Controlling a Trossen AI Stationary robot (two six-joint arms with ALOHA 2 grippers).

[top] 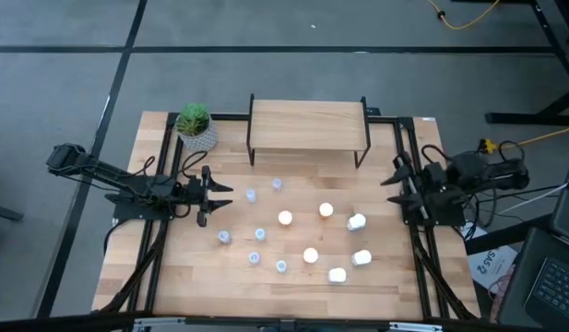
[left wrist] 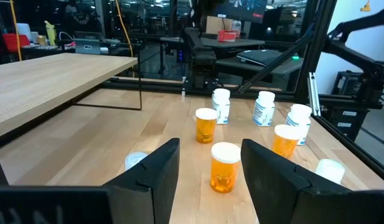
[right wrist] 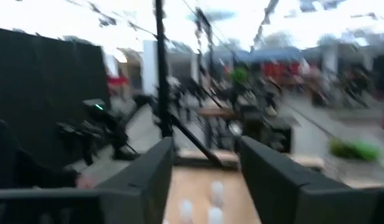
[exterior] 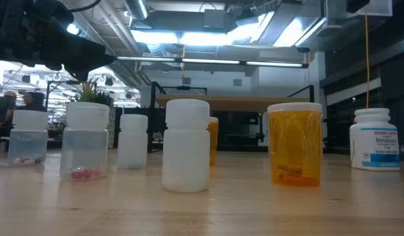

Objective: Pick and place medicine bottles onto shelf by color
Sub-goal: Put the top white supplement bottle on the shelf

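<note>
The small cylindrical medicine bottles (top: 302, 231) stand scattered on the light-wood bench (top: 173, 277), all well apart from the low light-wood shelf on thin black legs (top: 307, 124) at the far edge, whose top is bare. In the low view a clear bottle with a white cap (exterior: 87, 141) holds a few red pills at its bottom, another clear one (exterior: 28, 137) shows small pills too, and a translucent orange bottle (exterior: 294, 144) has something lying low inside; the white opaque bottle (exterior: 186, 145) hides its contents. A white labelled bottle (exterior: 375, 141) stands at the right.

The left end effector (top: 219, 194) hangs released and empty over the bench's left side, near the clear bottles. The right end effector (top: 392, 182) sits at the right edge, fingers spread in its blurred wrist view, holding nothing. A green plant in a white pot (top: 195, 127) stands beside the shelf.
</note>
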